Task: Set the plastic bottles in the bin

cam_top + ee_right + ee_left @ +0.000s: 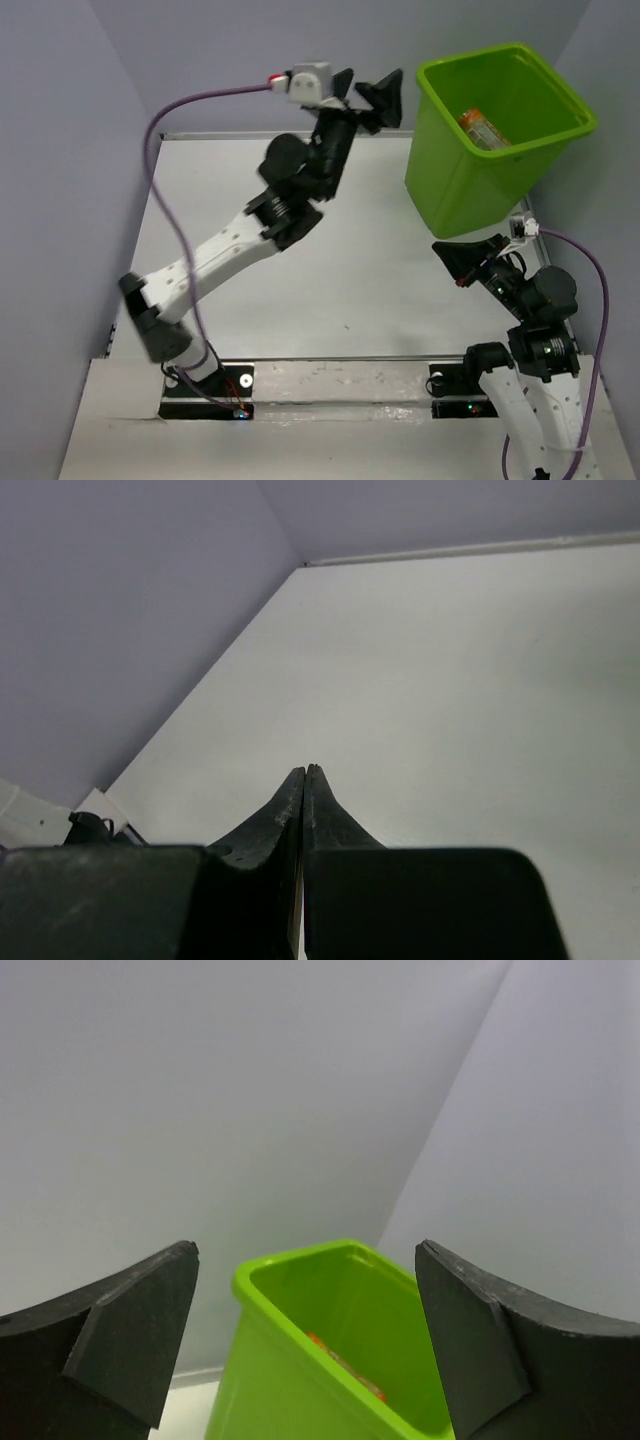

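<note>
White arm links [225, 250], black joints [285, 160], black claws [362, 90], purple cables [150, 140]

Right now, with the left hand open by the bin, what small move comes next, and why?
Probably pull the left hand back from the bin toward the table. Its jaws stand wide with nothing between them, an orange bottle already lies in the bin, and no other bottle is in view.

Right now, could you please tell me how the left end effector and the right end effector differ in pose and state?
The left end effector stands wide open; the right end effector is shut, its fingers pressed together. The left end effector is raised near the bin and faces it; the right end effector points out over the table, not at the bin. Both are black, two-fingered and empty.
</note>
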`<action>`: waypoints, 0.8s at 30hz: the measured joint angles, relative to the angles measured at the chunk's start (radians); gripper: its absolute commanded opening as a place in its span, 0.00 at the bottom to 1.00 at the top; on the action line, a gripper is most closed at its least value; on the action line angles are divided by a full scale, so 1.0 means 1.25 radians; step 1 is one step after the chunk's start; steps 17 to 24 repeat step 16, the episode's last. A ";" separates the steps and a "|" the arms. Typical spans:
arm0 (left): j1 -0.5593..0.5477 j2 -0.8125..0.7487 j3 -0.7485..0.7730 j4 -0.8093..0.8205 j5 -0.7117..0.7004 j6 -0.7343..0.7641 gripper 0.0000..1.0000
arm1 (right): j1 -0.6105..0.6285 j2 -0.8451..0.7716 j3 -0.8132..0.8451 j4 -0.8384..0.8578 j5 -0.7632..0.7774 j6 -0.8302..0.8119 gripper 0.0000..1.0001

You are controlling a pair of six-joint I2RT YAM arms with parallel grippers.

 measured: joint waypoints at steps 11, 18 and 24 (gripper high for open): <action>-0.032 -0.797 -0.756 -0.255 -0.043 -0.242 0.99 | 0.000 -0.056 0.194 0.017 0.197 -0.002 1.00; -0.034 -0.947 -0.917 -0.476 -0.032 -0.297 0.99 | 0.000 -0.100 0.260 0.013 0.318 -0.045 1.00; -0.034 -0.947 -0.917 -0.476 -0.032 -0.297 0.99 | 0.000 -0.100 0.260 0.013 0.318 -0.045 1.00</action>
